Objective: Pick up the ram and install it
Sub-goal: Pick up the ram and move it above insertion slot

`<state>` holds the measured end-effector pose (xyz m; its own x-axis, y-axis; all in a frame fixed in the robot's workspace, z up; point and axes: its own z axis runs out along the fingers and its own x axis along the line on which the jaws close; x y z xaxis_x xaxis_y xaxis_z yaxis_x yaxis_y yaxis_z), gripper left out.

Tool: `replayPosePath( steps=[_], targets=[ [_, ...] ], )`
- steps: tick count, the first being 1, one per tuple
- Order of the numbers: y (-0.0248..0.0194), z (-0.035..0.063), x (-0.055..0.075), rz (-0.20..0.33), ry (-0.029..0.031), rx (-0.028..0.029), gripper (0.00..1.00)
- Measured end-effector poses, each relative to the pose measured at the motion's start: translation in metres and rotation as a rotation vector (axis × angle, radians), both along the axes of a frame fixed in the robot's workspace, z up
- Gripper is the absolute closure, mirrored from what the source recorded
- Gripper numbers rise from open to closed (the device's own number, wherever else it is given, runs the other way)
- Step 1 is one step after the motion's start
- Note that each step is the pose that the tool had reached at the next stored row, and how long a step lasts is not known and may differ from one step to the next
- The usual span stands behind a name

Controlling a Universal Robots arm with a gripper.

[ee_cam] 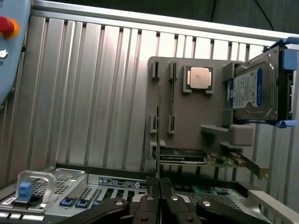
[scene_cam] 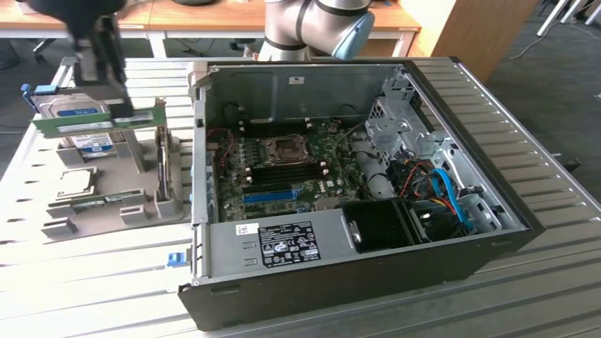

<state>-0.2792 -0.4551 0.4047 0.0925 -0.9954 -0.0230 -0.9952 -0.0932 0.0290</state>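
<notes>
Long, narrow, thin green ram (scene_cam: pixel 66 124), clamped near mid-length in pincer (scene_cam: pixel 111 104)

The worktop (scene_cam: pixel 526 141) is showing ribbed bare metal with a dull sheen. The case (scene_cam: pixel 376 282) is wearing matt black outside, while its inner walls are looking like plain grey sheet metal. The ram (scene_cam: pixel 94 121) is showing green circuit board with a pale label. The drive (ee_cam: pixel 257 88) is gleaming as smooth silver metal. The holder (ee_cam: pixel 196 121) is looking like matt grey plastic. The fingers (ee_cam: pixel 150 205) are shining black, with bright metal screws. The desk (scene_cam: pixel 188 17) is showing smooth wood.
</notes>
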Motion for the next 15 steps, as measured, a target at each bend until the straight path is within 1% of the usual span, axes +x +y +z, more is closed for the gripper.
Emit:
replayPosePath(
  steps=[15],
  targets=[
    [0.0,0.0,0.061,0.0,0.0016,0.0,0.88]
  ],
)
